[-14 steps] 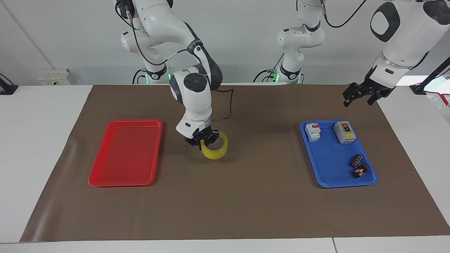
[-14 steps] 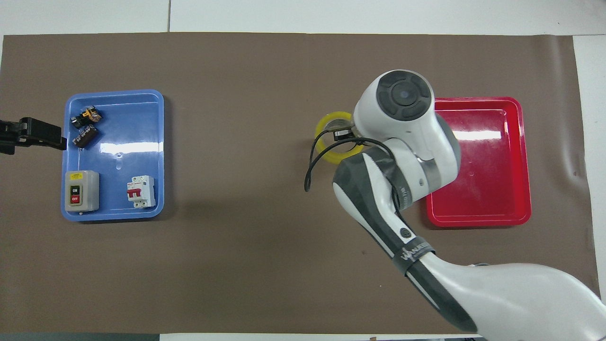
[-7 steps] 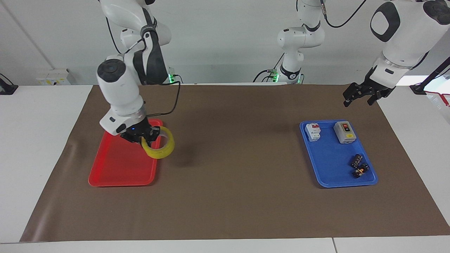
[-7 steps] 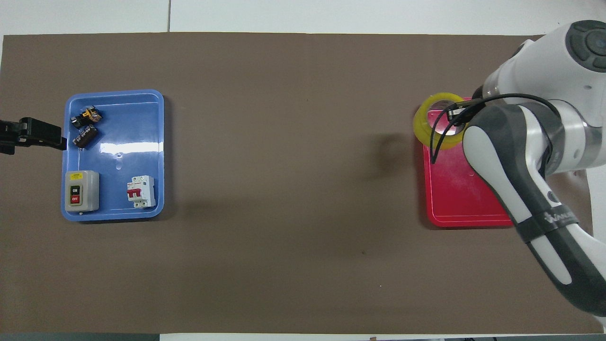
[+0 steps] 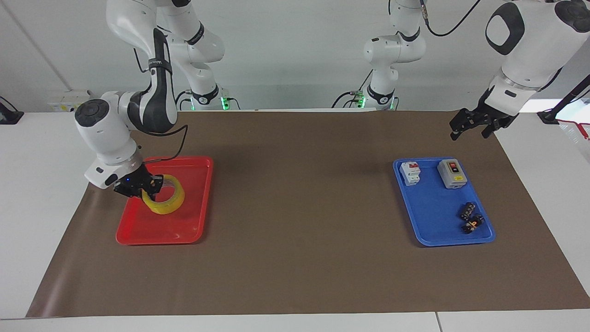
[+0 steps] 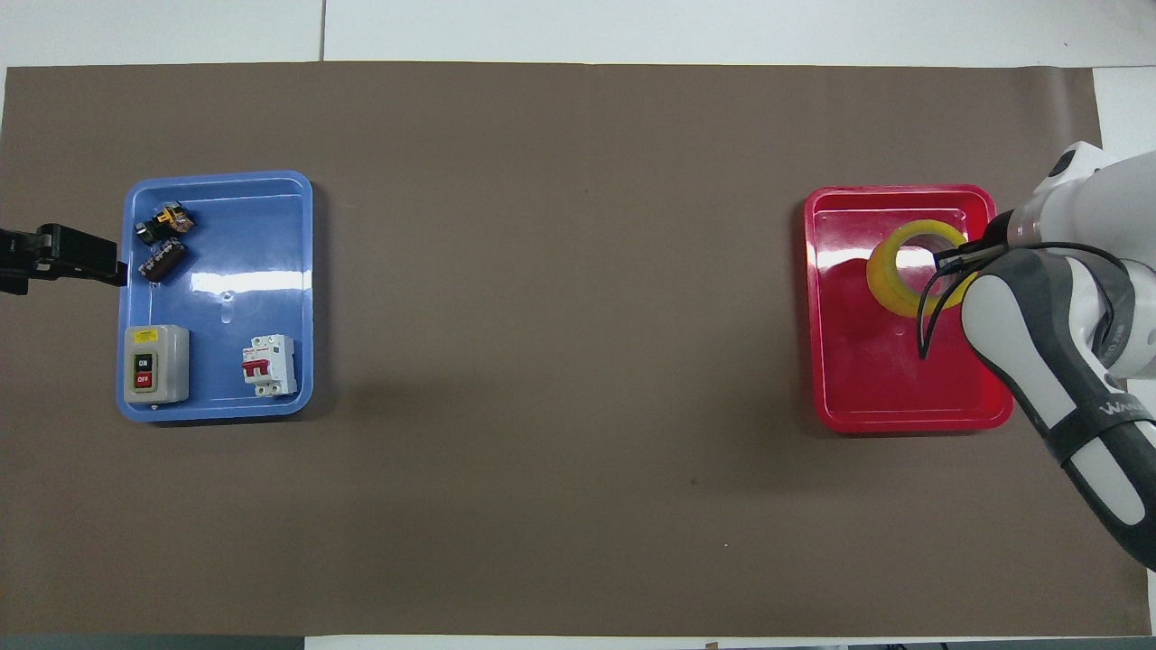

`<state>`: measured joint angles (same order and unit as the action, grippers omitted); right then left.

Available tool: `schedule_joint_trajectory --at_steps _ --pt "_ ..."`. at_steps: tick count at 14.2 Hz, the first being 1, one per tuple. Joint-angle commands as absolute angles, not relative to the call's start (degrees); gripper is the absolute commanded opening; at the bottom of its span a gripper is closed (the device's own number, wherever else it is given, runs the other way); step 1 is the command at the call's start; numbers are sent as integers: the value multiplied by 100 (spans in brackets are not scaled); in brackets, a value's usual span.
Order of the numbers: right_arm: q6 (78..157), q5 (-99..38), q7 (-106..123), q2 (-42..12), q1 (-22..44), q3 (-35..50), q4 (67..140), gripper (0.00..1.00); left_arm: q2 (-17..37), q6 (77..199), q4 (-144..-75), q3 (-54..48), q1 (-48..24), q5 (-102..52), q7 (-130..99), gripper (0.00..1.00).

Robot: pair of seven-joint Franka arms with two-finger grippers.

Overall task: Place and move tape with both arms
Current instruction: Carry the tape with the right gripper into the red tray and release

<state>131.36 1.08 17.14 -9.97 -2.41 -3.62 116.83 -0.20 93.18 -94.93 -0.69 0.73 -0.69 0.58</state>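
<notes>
The tape [image 5: 168,203] is a yellow ring with a pale core. My right gripper [image 5: 144,188] is shut on its rim and holds it tilted, low over the red tray [image 5: 193,221], at the part of the tray farther from the robots. I cannot tell whether the tape touches the tray floor. In the overhead view the tape [image 6: 896,275] lies inside the red tray [image 6: 867,397], and the right arm's wrist covers most of the right gripper [image 6: 953,260]. My left gripper [image 5: 470,128] waits open and empty in the air beside the blue tray [image 5: 438,216]; it also shows in the overhead view [image 6: 68,257].
The blue tray [image 6: 271,271] at the left arm's end holds a grey on/off switch box [image 6: 156,363], a white circuit breaker [image 6: 269,365] and two small dark parts [image 6: 163,239]. A brown mat [image 6: 560,316] covers the table.
My right arm carried the tape from the middle of the mat toward its own end of the table, over the red tray's edge and then farther in over the tray. The left arm stayed still.
</notes>
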Motion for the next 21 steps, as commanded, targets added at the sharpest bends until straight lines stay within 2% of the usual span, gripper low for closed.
schedule_joint_trajectory --at_steps 1,4,9,10,11,12,15,17,21 --pt "13508 35 1828 -659 -281 -281 12243 0 -202 9316 -9686 -35 62 -211 141 100" --pt "14033 26 1828 -747 -290 -281 12523 0 -202 9316 -9686 -26 62 -211 141 100" --pt "14203 26 1758 -852 -308 -281 12691 0 -202 9316 -9686 -35 70 -211 141 100" --pt "14203 26 1749 -853 -308 -281 12683 37 -202 9316 -9686 -35 62 -211 141 100" --pt "14238 26 1740 -853 -316 -281 12683 96 -202 9316 -9686 -26 70 -211 141 100" --pt "14264 26 1749 -861 -334 -281 12683 100 -202 9316 -9686 -26 62 -211 141 100" --pt "14090 26 1740 -792 -273 -281 12455 100 -202 9316 -9686 -35 62 -211 141 100" --pt "13433 35 1252 -738 -176 -168 11939 100 -193 9316 -9686 -35 62 -211 141 100" --pt "12360 507 -646 -939 719 -141 10875 100 -202 9316 -9686 -35 70 -211 141 100"
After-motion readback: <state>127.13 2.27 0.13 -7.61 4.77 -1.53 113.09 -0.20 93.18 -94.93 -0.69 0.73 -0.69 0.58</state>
